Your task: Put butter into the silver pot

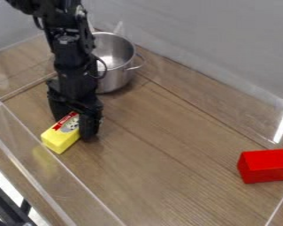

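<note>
Looking down at a wooden table (168, 132), we are seeing a black robot gripper (74, 124) reaching straight down, its fingers spread and straddling the far end of a small yellow butter stick with a red-and-white label (63, 134) lying at near left. A round shiny silver pot (114, 60) is sitting just behind the arm, while a red rectangular block (265, 164) is resting far off at near right.
</note>
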Robot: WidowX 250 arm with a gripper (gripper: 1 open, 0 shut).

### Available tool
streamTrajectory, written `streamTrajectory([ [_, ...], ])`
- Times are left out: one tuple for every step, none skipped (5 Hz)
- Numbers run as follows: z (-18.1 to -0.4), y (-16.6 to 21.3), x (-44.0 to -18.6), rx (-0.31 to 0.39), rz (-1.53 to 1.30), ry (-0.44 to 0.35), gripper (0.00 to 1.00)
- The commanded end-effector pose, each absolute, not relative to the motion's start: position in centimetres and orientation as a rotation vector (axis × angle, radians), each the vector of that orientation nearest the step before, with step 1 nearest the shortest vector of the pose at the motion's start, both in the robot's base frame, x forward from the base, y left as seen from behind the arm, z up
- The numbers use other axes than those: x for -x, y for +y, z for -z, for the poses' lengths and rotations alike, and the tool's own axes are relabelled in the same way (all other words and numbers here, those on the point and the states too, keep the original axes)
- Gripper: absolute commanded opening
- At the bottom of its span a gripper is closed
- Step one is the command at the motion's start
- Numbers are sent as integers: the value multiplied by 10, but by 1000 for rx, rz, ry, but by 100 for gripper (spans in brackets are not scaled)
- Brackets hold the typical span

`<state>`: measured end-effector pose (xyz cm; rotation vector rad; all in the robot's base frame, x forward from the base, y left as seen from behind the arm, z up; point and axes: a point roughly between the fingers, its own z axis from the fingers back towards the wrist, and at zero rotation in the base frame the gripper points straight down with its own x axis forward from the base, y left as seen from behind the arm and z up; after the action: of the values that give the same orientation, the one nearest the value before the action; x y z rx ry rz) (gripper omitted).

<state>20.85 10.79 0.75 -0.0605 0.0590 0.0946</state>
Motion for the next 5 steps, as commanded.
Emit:
streamTrajectory([
  [-10, 102, -206, 69, -107, 74, 0],
  [-12, 102, -208, 70, -128, 75, 0],
  [-18, 109, -210, 72, -159, 74, 0],
  [-24, 117, -212, 75, -189, 73, 0],
  [-29, 124, -208, 76, -199, 75, 0],
])
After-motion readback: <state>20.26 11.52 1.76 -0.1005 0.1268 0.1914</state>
